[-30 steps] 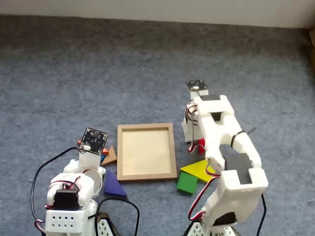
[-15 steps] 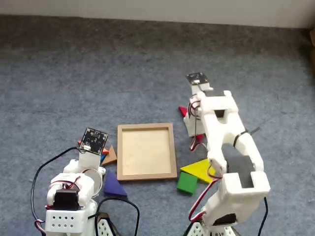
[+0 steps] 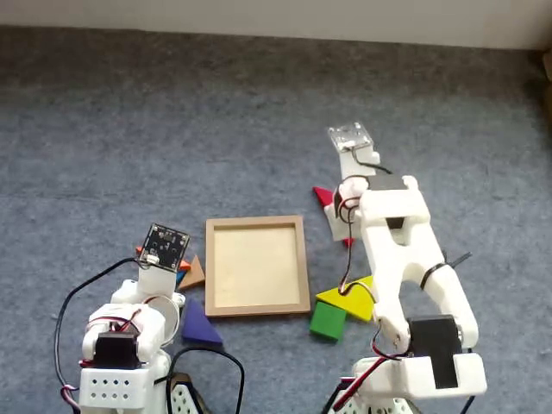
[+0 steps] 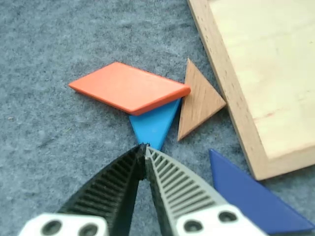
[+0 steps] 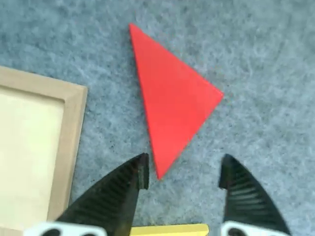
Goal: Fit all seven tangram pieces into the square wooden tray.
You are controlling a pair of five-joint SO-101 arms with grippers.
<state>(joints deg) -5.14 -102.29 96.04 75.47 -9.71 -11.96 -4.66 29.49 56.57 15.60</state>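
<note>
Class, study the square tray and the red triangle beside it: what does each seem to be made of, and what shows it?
The square pale tray looks like bare wood with a matte finish: faint grain runs along its rim. The flat red triangle is evenly coloured and smooth, with no grain showing; probably painted wood, though plastic is possible.

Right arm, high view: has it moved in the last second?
Yes. The right arm has stretched away from its base, wrist farther beyond the far edge of the wooden tray, still hiding most of the red triangle.
</note>
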